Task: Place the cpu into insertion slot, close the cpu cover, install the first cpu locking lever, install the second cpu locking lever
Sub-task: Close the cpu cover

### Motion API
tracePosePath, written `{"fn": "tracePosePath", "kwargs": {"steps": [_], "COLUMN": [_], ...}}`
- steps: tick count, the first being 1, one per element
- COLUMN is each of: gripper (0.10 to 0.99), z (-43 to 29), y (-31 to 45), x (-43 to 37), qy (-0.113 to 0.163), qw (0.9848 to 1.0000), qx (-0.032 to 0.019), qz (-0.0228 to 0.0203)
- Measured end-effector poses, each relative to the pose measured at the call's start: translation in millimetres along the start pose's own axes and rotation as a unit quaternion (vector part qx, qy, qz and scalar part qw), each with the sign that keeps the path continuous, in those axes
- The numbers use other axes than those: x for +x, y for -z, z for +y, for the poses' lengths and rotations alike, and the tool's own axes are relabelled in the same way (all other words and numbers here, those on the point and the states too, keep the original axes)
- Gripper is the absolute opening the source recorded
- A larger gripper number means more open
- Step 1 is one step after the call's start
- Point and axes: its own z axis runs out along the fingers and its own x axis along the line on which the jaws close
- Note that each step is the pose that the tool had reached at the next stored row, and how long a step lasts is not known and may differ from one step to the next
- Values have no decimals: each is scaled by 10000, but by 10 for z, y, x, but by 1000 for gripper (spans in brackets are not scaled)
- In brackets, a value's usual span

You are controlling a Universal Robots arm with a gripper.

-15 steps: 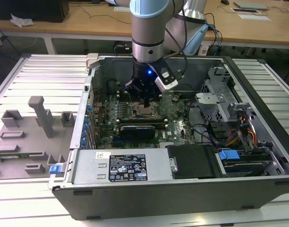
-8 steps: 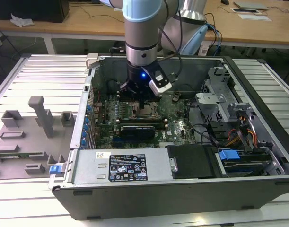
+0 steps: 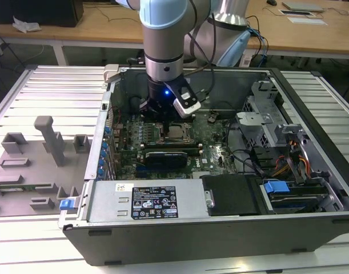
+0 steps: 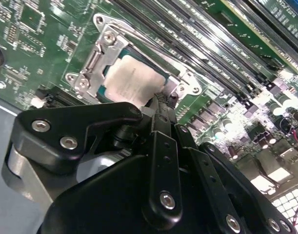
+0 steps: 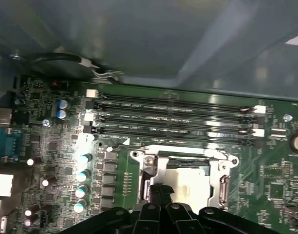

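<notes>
While the arm reaches down into the open computer case (image 3: 220,240), I see the gripper (image 4: 161,100) poised right over the insertion slot (image 4: 148,64) on the green motherboard (image 4: 41,39). Its black fingers (image 4: 163,146) are drawn together into one narrow tip with nothing between them, and that tip sits at the edge of the slot, at or just above the cpu (image 4: 131,80); I cannot tell whether it touches. The cpu lies flat inside the slot, pale top up. Around it the cpu cover (image 4: 97,56) lies flat, its silvery frame bordering the chip. Just beside the slot run the long black memory slots (image 5: 173,117), parallel to one of its sides. I cannot make out how the locking levers stand.
</notes>
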Motion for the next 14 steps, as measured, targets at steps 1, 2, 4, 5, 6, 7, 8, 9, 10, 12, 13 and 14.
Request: {"fn": "tracePosePath", "kwargs": {"steps": [1,2,4,5,6,7,8,9,10,12,13,14], "gripper": [106,106,106,106,106,106,106,106,106,106,106,106], "z": [-4,-7,-9,-10,-11,-12,-12,-12,-12,-11,-11,-11], "y": [-12,-33,-60,-76,-85,-94,-105,-107,-109,-110,-110,-106], "x": [9,22,33,36,38,39,40,40,39,39,39,39], "qy": [0,-1,-2,-1,-1,-1,-2,-2,-2,-2,-2,-2], "qw": [10000,10000,10000,10000,10000,10000,10000,10000,10000,10000,10000,10000], "qx": [-7,-16,-30,-36,-37,-38,-39,-40,-41,-43,-42,-43], "qz": [-1,-1,-2,-2,-1,0,-1,-1,-2,-3,-3,-4]}}
